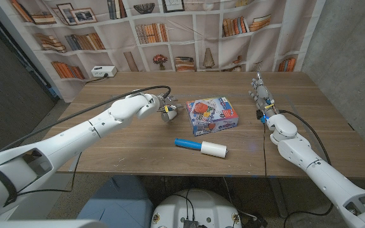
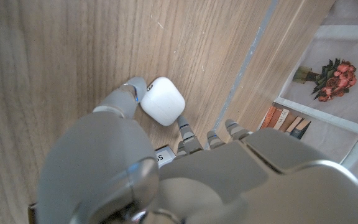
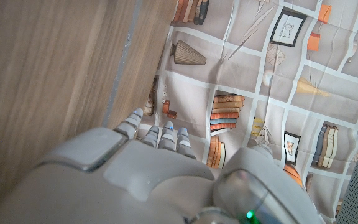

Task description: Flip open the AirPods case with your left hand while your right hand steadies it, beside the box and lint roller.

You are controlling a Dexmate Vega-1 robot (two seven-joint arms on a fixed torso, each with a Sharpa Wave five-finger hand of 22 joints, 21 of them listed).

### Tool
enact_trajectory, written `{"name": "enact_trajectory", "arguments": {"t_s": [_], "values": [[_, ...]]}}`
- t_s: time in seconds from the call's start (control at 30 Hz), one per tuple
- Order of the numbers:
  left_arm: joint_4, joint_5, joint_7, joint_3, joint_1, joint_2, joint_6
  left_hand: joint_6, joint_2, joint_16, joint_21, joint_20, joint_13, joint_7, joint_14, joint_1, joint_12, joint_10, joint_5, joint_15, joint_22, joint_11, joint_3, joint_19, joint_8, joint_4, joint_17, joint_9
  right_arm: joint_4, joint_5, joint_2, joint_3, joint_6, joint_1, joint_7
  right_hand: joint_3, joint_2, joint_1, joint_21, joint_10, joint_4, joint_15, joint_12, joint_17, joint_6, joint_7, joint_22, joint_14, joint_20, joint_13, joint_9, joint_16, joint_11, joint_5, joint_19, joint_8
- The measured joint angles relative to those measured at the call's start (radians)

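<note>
The left hand (image 2: pixel 135 168) touches the closed white case (image 2: pixel 163 101) with its thumb tip. The right hand (image 1: pixel 263 101), fingers extended and empty, stands well apart; it should come steady the case.

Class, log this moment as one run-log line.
left hand: touching AirPods case, lid closed | right hand: away, empty | box, lint roller: untouched

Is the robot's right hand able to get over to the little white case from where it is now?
Probably yes, though not straight across. The right hand is off at the far right of the table, and the colourful box sits between it and the white case by the left hand, so it would likely go around or over.
</note>
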Motion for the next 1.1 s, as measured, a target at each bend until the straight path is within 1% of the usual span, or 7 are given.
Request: {"name": "enact_trajectory", "arguments": {"t_s": [0.13,0.33,0.6,0.77,0.87,1.0,1.1], "values": [[0.0,0.002,0.004,0.002,0.003,0.001,0.0,0.0,0.0,0.0,0.0,0.001,0.002,0.0,0.005,0.0,0.007,0.004,-0.011,-0.005,0.0,-0.004,-0.005,0.001,0.0,-0.003,0.002,0.0,0.0,0.0,0.001,-0.001,0.0,0.001,0.0,0.0,0.0,0.0,0.0,0.0,0.0,0.0,0.0,0.0,0.0,0.0,0.0,0.0,0.0,0.0,0.0,0.0,0.0,0.0,0.0,0.0],[0.0,0.003,0.009,0.002,0.006,0.002,0.001,0.0,0.001,0.008,0.0,0.004,0.015,0.0,0.035,-0.001,0.034,0.034,-0.037,-0.014,0.0,-0.023,-0.013,0.005,0.0,-0.003,0.002,0.0,0.0,-0.002,0.001,-0.002,0.0,0.001,-0.001,0.003,0.0,0.0,0.0,0.0,-0.003,0.0,0.0,0.0,0.0,0.0,0.0,0.0,0.0,0.0,0.0,0.0,0.0,0.0,0.0,0.0],[-0.001,0.002,0.021,0.0,0.012,0.006,0.003,0.0,0.013,0.008,0.007,0.006,0.023,0.0,0.047,0.004,0.044,0.047,-0.053,-0.013,0.0,-0.025,-0.019,0.014,0.0,-0.003,0.002,0.002,-0.005,-0.003,0.001,-0.003,0.0,0.0,-0.004,0.003,0.0,0.0,0.0,0.0,-0.003,0.0,0.0,0.0,0.0,0.0,0.0,0.0,0.0,0.0,0.0,0.0,0.0,0.0,0.0,0.0],[-0.003,0.003,0.031,-0.002,0.017,0.008,0.007,0.0,0.032,0.008,0.008,0.008,0.03,0.0,0.065,0.024,0.065,0.065,-0.07,-0.022,0.0,-0.028,-0.02,0.023,0.0,-0.005,0.002,0.002,-0.006,-0.004,0.001,-0.004,-0.003,0.0,-0.005,0.003,0.0,0.0,0.0,0.0,-0.003,0.0,0.0,0.0,0.0,0.0,0.0,0.0,0.0,0.0,0.0,0.0,0.0,0.001,0.0,0.0],[-0.003,0.003,0.035,-0.003,0.02,0.008,0.008,0.0,0.037,0.008,0.008,0.01,0.037,0.0,0.074,0.029,0.078,0.075,-0.077,-0.025,0.0,-0.039,-0.02,0.028,0.003,-0.005,0.002,0.002,-0.006,-0.004,0.001,-0.004,-0.004,0.0,-0.005,0.003,0.0,0.0,0.0,0.0,-0.003,0.0,0.0,0.0,0.0,0.0,0.0,0.0,0.0,0.0,0.0,0.0,0.0,0.001,0.0,0.0],[-0.003,0.007,0.047,-0.003,0.024,0.009,0.011,0.0,0.047,0.008,0.008,0.01,0.045,0.0,0.08,0.039,0.084,0.081,-0.084,-0.019,0.0,-0.034,-0.02,0.029,0.003,-0.005,0.005,0.002,-0.006,-0.005,0.002,-0.006,-0.005,0.0,-0.005,0.003,0.0,0.0,0.0,0.0,-0.003,0.0,0.0,0.0,0.0,0.0,0.0,0.0,0.0,0.0,0.0,0.0,0.0,0.001,0.0,0.0],[-0.003,0.008,0.049,-0.003,0.025,0.009,0.011,0.0,0.066,0.008,0.008,0.011,0.047,0.0,0.083,0.05,0.09,0.081,-0.084,-0.023,0.005,-0.034,-0.017,0.037,0.003,-0.008,0.007,0.002,-0.006,-0.005,0.002,-0.006,-0.007,0.0,-0.006,0.003,0.0,0.0,0.0,0.0,-0.003,0.0,0.0,0.0,0.0,0.0,0.0,0.0,0.002,0.0,0.0,0.0,0.0,0.001,-0.002,0.0]]}}
